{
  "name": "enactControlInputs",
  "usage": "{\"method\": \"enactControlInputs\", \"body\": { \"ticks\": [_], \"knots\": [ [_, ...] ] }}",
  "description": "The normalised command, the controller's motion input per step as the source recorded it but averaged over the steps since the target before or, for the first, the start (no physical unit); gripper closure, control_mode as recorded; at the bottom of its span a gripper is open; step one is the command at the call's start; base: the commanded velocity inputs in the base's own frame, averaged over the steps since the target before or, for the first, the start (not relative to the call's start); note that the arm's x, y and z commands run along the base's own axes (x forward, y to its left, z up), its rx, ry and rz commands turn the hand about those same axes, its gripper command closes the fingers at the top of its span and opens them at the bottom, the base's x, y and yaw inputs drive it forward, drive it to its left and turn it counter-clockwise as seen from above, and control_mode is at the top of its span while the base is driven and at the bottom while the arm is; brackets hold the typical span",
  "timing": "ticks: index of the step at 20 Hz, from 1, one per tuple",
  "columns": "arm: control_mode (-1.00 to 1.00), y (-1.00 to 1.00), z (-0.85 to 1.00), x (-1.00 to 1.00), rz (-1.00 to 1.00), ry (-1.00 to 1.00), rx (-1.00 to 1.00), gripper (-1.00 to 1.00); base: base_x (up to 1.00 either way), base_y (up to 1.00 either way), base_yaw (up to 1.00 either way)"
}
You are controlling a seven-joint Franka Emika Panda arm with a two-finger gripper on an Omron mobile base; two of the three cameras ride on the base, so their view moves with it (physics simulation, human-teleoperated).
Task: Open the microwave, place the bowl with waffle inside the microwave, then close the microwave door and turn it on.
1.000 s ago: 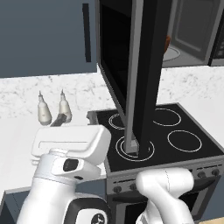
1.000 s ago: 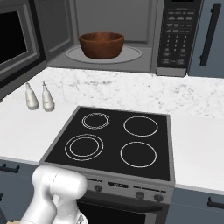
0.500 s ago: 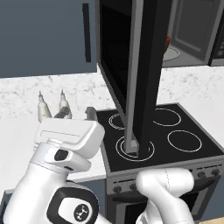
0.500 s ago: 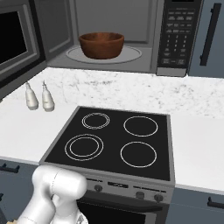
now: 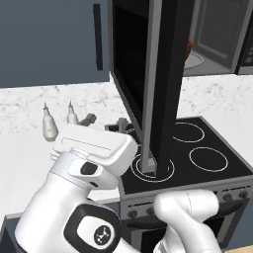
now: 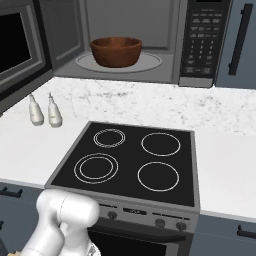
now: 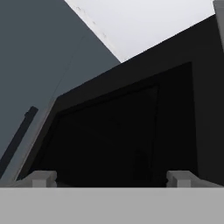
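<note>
Microwave door point(image 7: 127, 131) is the big black panel you see in the middle of the hand view. Your end effector point(image 7: 111, 178) sits at the bottom of that frame. Its two grey finger tips point(image 7: 41, 177) stand far apart, as wide as they go, and nothing is held between them. They point at the dark window of the door, and you cannot tell if they touch it.

In the left base view you see the end effector point(image 5: 105, 123) in the middle left of the frame, in front of the white arm. It is just beside the open door point(image 5: 163, 84), which stands tall and dark in the top middle of that frame, swung out over the cooktop point(image 5: 197, 158).

Look at the right base view. The microwave point(image 6: 150, 45) fills the top of the frame with its front open. The bowl point(image 6: 115, 50) sits inside it, on the round turntable point(image 6: 150, 62), in the upper middle of the frame. You cannot see into the bowl, so you cannot tell if the waffle is there. The control panel point(image 6: 201, 40) is at the upper right.

Below the microwave is the white counter point(image 6: 225, 160). Two small shakers point(image 6: 44, 110) stand on it at the left of the frame. The cooktop fills the middle.
</note>
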Motion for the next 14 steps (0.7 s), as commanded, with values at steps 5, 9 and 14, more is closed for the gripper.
{"method": "enactControlInputs", "body": {
  "ticks": [5,9,14],
  "knots": [
    [-1.0,-0.53,0.26,-0.01,0.0,-0.02,0.04,-1.0,0.0,0.0,0.0],
    [-1.0,-0.66,0.28,-0.07,0.0,-0.01,0.04,-1.0,0.0,0.0,0.0],
    [-1.0,-0.74,0.26,0.0,0.0,0.0,0.04,-1.0,0.0,0.0,0.0]
  ]
}}
